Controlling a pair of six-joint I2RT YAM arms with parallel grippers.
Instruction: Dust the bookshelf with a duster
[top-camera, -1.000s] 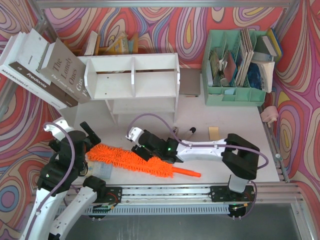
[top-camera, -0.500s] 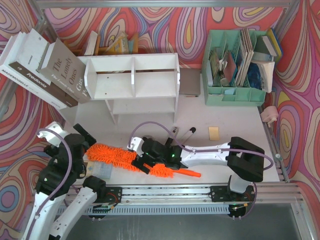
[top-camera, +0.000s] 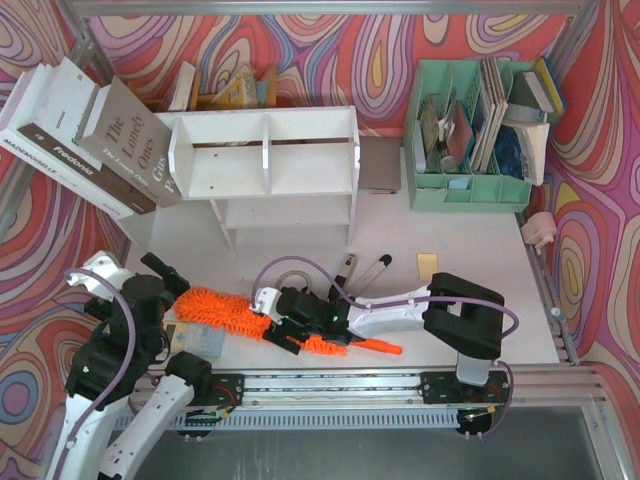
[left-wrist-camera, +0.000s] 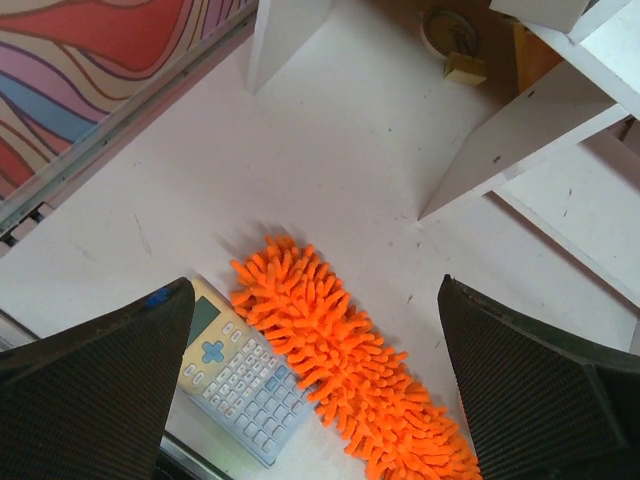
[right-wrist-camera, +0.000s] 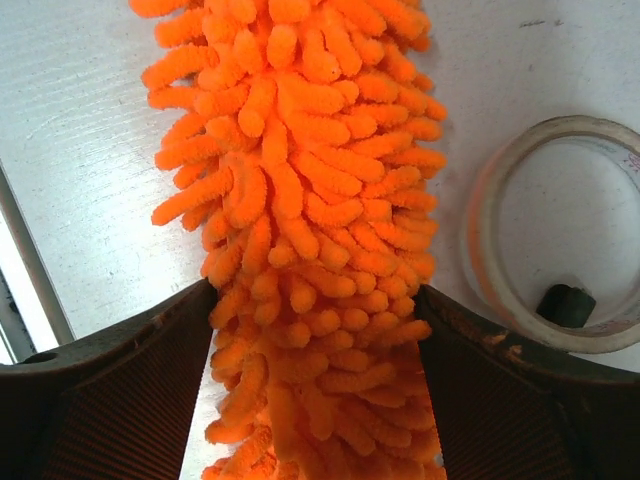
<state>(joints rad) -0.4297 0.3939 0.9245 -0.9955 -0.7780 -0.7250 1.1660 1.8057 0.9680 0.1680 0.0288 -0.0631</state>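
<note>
Right wrist view is showing the right pincer (right-wrist-camera: 312, 300) being closed about the fluffy head of the duster (right-wrist-camera: 290, 150). The orange pile is being squeezed between both pads, though how firmly cannot be told. Just beside the duster, a clear tape ring (right-wrist-camera: 478, 240) is lying on the worktop (right-wrist-camera: 80, 150).

Compared with a second ago, the right pincer has been brought lower and nearer the front edge, across the duster's middle. The duster itself has not been shifted and is lying flat along the near side of the worktop, its thin handle pointing right. This is being read as a grasp only now being settled. Nothing has been lifted, and no dusting is judged to have begun.

Seen from the top external camera, the right arm is being held low and stretched leftward across the worktop, with the forearm almost flat and the elbow folded near its base. The left pincer (left-wrist-camera: 320, 380) is being held wide open, high above the duster's far tip and a calculator (left-wrist-camera: 240, 385), touching neither. Its arm has been drawn back toward the near left corner. The bookshelf (top-camera: 265, 165) is standing well apart at the back, untouched.
</note>
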